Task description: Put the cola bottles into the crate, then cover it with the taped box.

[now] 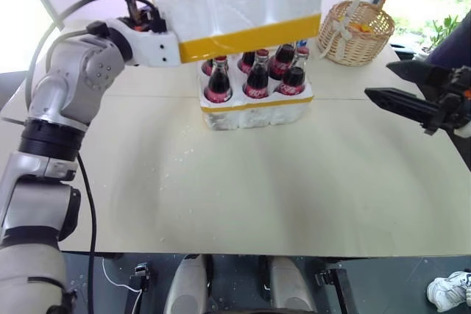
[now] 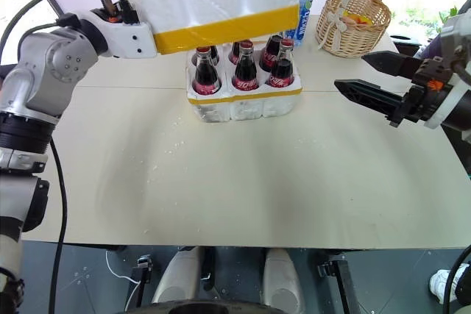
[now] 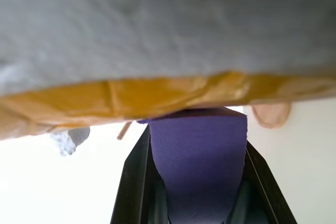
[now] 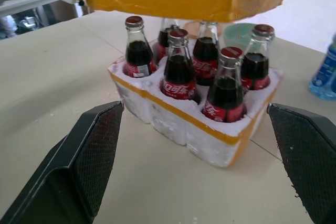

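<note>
All six bottles stand upright in the wells of the crate, so the loading looks done and only the covering is left. The box hangs in the air just above the red caps, slightly tilted and not yet touching them, carried mouth-down so it can drop over the bottles. The left gripper holds it at its left side, fingers shut on a purple foam piece against the box; the contact itself is mostly hidden, so the exact hold is hard to judge. The right gripper waits well to the right of the crate over the counter, fingers spread wide and empty, probably ready to steady the box. Box and crate are grainy white foam, crumbly, banded in glossy yellow tape; the bottles are smooth dark glass with red labels.
</note>
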Controlling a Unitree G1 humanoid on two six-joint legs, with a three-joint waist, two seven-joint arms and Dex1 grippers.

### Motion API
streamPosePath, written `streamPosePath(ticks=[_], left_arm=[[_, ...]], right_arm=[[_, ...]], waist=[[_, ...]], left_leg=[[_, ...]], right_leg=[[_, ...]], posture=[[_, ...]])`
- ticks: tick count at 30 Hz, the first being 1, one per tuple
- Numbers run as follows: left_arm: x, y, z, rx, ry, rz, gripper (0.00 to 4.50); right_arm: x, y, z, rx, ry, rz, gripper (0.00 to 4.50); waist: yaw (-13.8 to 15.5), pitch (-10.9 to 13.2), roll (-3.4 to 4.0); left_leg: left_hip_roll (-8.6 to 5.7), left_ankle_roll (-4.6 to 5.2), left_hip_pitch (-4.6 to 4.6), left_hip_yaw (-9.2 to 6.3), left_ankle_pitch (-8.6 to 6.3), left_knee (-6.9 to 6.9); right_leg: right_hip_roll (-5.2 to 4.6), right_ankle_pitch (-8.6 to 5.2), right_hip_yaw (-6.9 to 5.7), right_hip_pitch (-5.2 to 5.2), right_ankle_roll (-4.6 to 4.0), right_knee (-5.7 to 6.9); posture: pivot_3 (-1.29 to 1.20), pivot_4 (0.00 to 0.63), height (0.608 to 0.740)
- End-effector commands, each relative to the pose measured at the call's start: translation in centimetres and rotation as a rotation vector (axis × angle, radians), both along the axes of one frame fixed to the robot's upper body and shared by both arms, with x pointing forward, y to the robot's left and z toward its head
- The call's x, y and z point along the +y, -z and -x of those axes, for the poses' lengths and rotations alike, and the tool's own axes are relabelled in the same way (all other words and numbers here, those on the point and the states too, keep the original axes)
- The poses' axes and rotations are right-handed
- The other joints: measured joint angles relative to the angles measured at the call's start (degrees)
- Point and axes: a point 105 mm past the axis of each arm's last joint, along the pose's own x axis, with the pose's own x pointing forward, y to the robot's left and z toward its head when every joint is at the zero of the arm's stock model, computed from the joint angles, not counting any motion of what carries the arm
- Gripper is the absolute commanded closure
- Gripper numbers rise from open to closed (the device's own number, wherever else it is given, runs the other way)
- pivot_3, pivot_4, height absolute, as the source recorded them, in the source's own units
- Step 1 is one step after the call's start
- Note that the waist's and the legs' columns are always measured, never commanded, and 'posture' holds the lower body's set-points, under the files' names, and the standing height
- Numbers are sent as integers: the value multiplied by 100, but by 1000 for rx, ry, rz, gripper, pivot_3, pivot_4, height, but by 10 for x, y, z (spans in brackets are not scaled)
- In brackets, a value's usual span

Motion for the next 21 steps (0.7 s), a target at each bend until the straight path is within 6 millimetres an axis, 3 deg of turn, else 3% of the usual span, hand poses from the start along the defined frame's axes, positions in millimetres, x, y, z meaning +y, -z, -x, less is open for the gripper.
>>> streamPosePath(ticks=[1, 4, 8, 14, 16, 19, 21], left_arm=[[-4, -26, 16, -71, 1, -43, 4159], [-15, -20, 24, -62, 17, -85, 4159], [-24, 8, 27, 9, 19, -132, 4159], [-20, 39, 20, 68, -30, -192, 4159], [-21, 42, 18, 65, -35, -202, 4159], [-38, 25, 19, -18, 7, -186, 4159], [-43, 25, 19, -28, 18, -208, 4159]], right_arm=[[-2, -11, 6, -54, 3, -16, 0], [-2, -9, 5, -52, 5, -21, 0], [-1, -1, 3, -29, -3, 13, 0], [0, 3, 4, -23, -21, 44, 0], [0, 2, 4, -26, -21, 42, 0], [1, 4, 4, -26, -21, 36, 0], [2, 5, 4, -26, -21, 31, 0]], waist=[[-12, 0, 0], [-19, -1, 1], [-17, -1, 2], [-16, -1, 2], [-10, -1, 2], [-5, -1, 1], [-2, -1, 1]], left_leg=[[1, 0, 1, -1, 0, 0], [1, 0, 1, -2, 0, -1], [1, 0, 5, -3, 0, -1], [1, 0, 7, -3, 0, 1], [1, 0, 6, -5, 0, 1], [0, 0, 6, -6, 0, 1], [0, 0, 5, -8, 0, 2]], right_leg=[[1, 0, 0, 0, 0, 0], [2, 0, 0, -1, 0, 1], [2, 0, 0, 2, 0, 3], [2, 0, 0, 6, 0, 2], [2, 0, 0, 6, 0, 2], [2, 0, 0, 7, 0, 1], [2, 0, -1, 8, 0, 1]], posture=[[0, 150, 740], [0, 150, 740], [0, 150, 740], [0, 150, 740], [0, 150, 740], [0, 150, 740], [0, 150, 740]])
